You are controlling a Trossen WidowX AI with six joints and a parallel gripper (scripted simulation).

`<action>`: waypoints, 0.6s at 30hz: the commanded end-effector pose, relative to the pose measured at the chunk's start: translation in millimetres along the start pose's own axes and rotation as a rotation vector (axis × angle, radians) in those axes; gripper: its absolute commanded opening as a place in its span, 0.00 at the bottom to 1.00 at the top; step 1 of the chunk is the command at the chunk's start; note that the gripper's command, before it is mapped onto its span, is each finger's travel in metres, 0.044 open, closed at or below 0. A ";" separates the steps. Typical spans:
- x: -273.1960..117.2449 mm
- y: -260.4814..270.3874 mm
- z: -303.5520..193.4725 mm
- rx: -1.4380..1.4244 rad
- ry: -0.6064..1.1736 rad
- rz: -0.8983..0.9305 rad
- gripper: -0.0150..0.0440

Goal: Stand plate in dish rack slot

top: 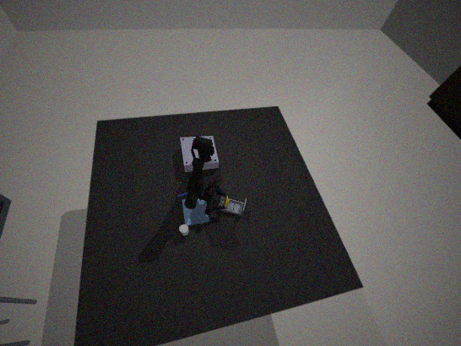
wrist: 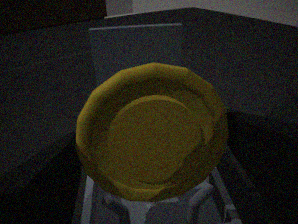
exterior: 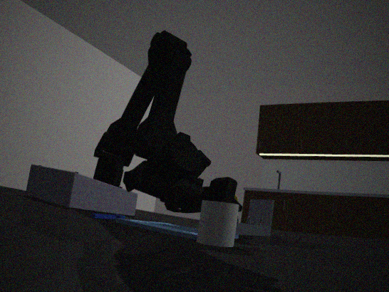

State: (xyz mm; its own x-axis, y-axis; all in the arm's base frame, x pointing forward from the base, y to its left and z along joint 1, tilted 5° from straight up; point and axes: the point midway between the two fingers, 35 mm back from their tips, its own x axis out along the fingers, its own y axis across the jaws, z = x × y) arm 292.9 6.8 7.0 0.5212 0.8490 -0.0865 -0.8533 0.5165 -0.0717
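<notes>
A yellow plate [top: 226,200] [wrist: 152,142] stands on edge, its face toward the wrist camera. A sliver of it shows in the exterior view behind the dark gripper. My gripper [top: 224,202] [wrist: 151,129] is shut on the plate, with the dark fingers at its left and right sides in the wrist view. The grey dish rack [top: 240,210] [wrist: 87,200] lies under and beyond the plate, with a tall end panel at its far end. The plate is over the rack's end nearer the arm. The plate hides the slot, so I cannot tell whether its lower edge is between rails.
A light blue flat sheet [top: 195,217] lies beside the rack under the arm, with a white cylinder [top: 183,229] [exterior: 217,223] at its corner. A small blue object [top: 181,195] [exterior: 107,216] lies near the pale base block [top: 201,166] [exterior: 103,195].
</notes>
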 end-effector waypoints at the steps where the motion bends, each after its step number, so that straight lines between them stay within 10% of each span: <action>1: -0.3 -0.2 0.4 0.002 0.000 -0.001 0.25; 7: -0.3 -0.2 0.4 0.002 0.000 -0.001 0.25; 18: -0.2 -0.3 0.4 -0.002 0.000 -0.001 0.74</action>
State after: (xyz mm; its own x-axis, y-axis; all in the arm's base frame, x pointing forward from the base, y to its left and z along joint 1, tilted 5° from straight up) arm 293.0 6.6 7.5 0.5218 0.8487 -0.0865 -0.8529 0.5169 -0.0736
